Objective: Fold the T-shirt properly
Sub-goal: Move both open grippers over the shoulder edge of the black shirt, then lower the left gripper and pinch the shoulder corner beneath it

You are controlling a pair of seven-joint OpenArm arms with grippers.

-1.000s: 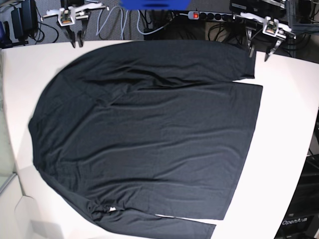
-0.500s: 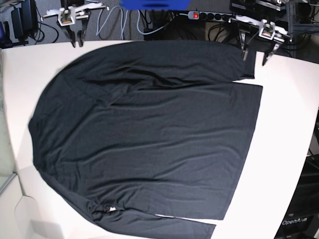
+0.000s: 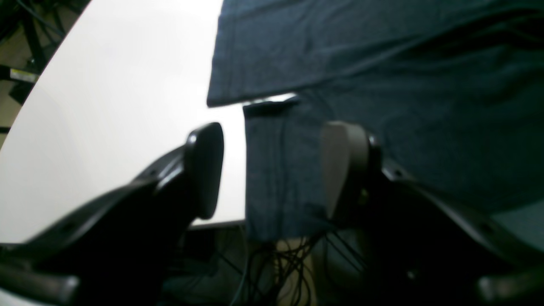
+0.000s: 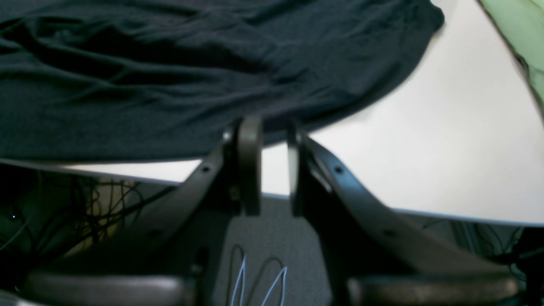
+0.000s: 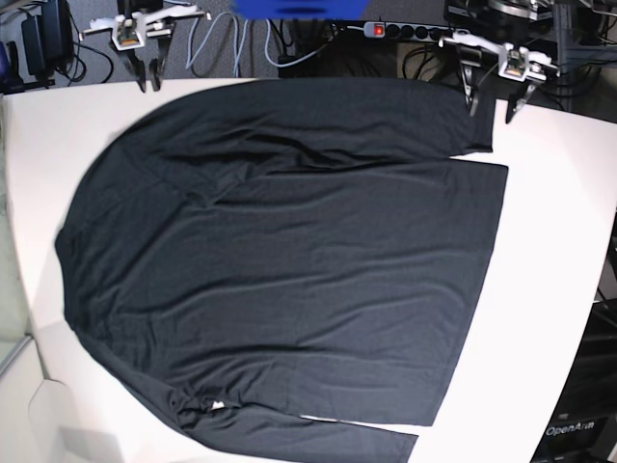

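No fold is made: the large black thin-fabric T-shirt (image 5: 289, 260) lies spread flat. The left gripper (image 5: 490, 104), at 1 o'clock, is spread wide over the sleeve cuff; the right gripper (image 5: 147, 77), at 11 o'clock, is nearly closed, empty.

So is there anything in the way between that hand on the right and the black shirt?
Nothing visible. The left hand hangs open right over the shirt's sleeve end, with only air between them.

Bright even overhead light; wrist views blurred (near parts darkest), base view bowed.
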